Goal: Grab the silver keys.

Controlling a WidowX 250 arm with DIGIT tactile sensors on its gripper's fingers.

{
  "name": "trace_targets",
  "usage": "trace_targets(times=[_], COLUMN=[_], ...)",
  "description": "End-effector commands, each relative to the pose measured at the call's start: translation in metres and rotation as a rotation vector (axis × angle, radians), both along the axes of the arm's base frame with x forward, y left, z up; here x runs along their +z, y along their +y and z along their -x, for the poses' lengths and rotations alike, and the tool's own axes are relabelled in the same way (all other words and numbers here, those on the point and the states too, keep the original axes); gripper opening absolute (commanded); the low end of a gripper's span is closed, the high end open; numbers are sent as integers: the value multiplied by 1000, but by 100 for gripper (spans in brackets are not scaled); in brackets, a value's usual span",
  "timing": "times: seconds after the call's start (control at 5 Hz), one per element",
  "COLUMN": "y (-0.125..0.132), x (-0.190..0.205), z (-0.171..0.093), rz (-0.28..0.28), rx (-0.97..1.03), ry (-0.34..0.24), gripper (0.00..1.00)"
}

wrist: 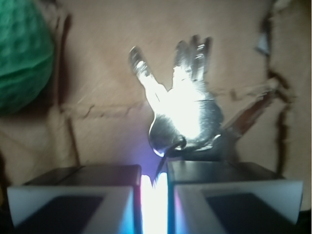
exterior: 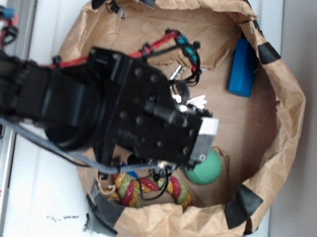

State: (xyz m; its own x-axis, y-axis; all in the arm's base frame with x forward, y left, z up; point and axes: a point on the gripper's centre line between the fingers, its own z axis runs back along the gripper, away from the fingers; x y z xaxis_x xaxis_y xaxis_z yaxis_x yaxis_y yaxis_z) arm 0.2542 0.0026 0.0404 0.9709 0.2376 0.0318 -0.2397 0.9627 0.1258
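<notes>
The end effector (wrist: 154,187) has its two pads (wrist: 73,195) pressed almost together, and in the wrist view a thin dark bit of the keys (wrist: 183,109), most likely the ring, goes into the thin gap between them. So it looks shut on the keys by the ring. I think the grab is mostly done, and the step in hand is holding on. The keys fan out just past the pads, over the brown paper floor; I cannot tell if they are off the floor or lying on it. In the exterior view the keys (exterior: 189,99) show as a small white glare right at the far edge of the black arm (exterior: 117,111), near the middle of the paper bowl (exterior: 281,114). The next move, I think, calls for a slow, straight lift with the pads kept tight, since the ring is thin and slick and could slip out. The keys are flat, hard, shiny metal with little teeth, and they glare white. The bowl is crinkled brown paper with black tape on the rim. A bumpy green ball (exterior: 206,168) sits to the right of the arm. A twisted rope toy (exterior: 146,191) lies near the close rim. A smooth blue block (exterior: 244,67) lies far off to the right.
</notes>
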Motion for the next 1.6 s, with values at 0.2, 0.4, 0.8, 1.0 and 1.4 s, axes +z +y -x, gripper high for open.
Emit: trace_targets(times=[0.2, 0.4, 0.8, 1.0, 1.4], y=[32, 25, 13, 10, 5], x=[153, 132, 122, 119, 110], z=[38, 25, 17, 14, 15], rz=[397, 296, 223, 198, 146], rx=[-51, -3, 17, 23, 24], ry=[-181, -138, -126, -131, -157], gripper=[0, 0, 0, 0, 0])
